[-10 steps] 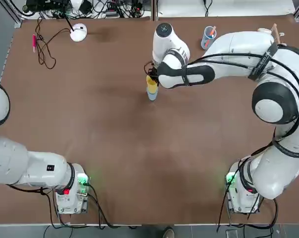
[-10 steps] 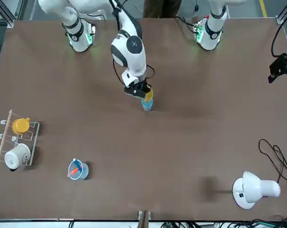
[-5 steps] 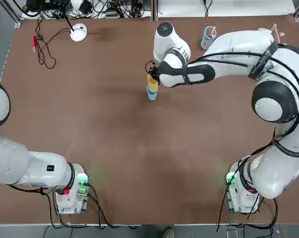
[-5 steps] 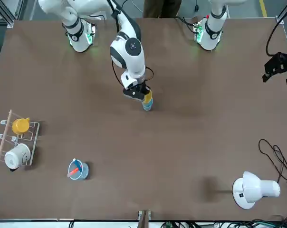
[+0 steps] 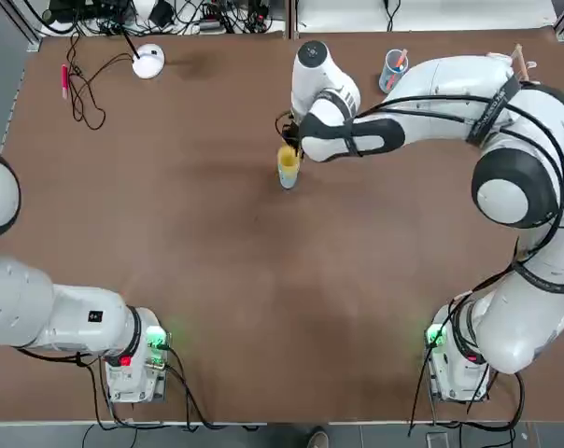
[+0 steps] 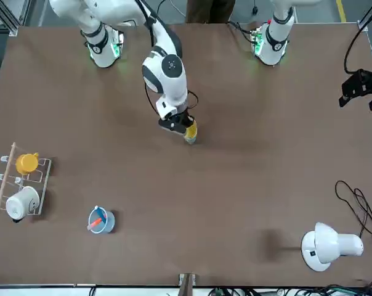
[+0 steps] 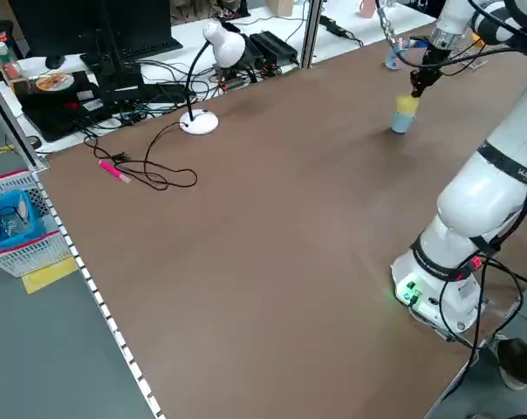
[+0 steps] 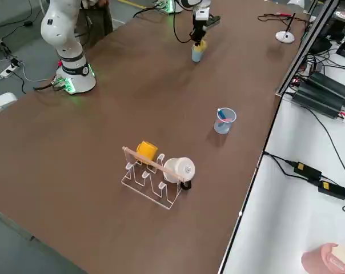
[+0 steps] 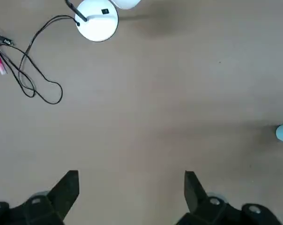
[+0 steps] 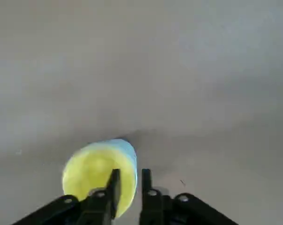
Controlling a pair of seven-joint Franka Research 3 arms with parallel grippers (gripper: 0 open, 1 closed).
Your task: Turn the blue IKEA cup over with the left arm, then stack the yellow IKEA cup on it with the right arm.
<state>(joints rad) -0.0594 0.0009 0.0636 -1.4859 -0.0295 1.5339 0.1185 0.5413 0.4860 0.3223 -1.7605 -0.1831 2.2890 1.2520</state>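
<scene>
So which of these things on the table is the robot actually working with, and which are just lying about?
In the job:
- yellow IKEA cup, sitting on the blue one
- blue IKEA cup, underneath
- right gripper, at the yellow cup's rim
- left gripper, open, off to the side

Just lying about:
- desk lamp
- pink pen
- clear-blue cup with sticks
- rack with two mugs
</scene>
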